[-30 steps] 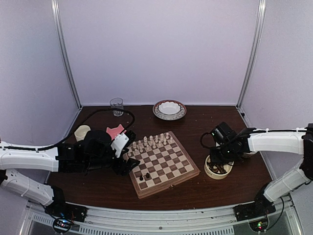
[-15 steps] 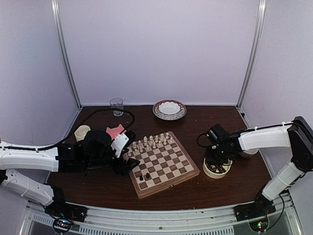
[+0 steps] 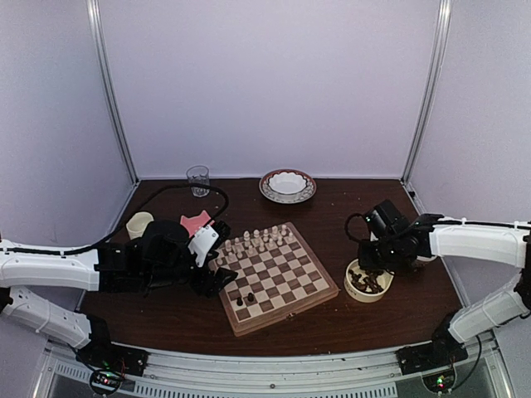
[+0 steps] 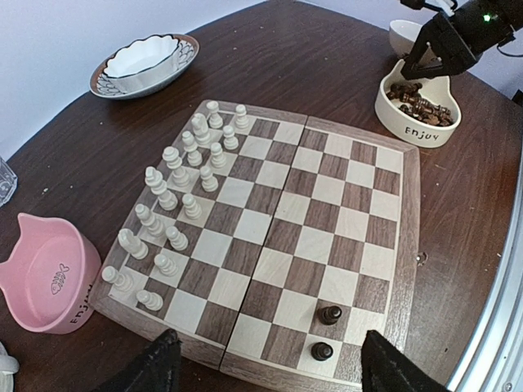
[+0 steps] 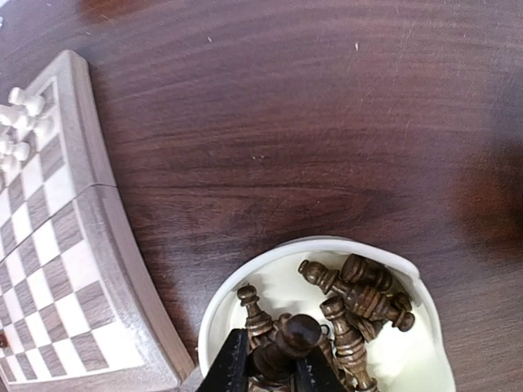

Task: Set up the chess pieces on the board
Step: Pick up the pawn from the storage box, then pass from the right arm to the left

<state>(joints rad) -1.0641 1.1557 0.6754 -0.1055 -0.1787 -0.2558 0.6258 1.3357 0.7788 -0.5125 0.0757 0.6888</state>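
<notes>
The board [image 3: 290, 278] lies at the table's middle, with two dark chess pieces [image 3: 246, 298] on its near left corner, also seen in the left wrist view [image 4: 330, 314]. More dark chess pieces [image 5: 359, 298] lie heaped in a white bowl [image 3: 367, 290] to the board's right. My right gripper [image 5: 274, 363] hangs just above that bowl, shut on a round-headed dark chess piece [image 5: 296, 335]. My left gripper [image 4: 270, 371] hovers over the board's near left edge, open with nothing between its fingers [image 4: 159, 363].
Cream-white chessmen [image 4: 176, 196] fill two rows on the board's far left side. A pink bowl [image 4: 41, 273], a cream cup [image 3: 139, 224] and a glass stand behind and left of the board, and a patterned dish right behind it.
My right gripper dipped into the white bowl, closed on a dark piece and rose slightly to the right. The left arm has not moved.
</notes>
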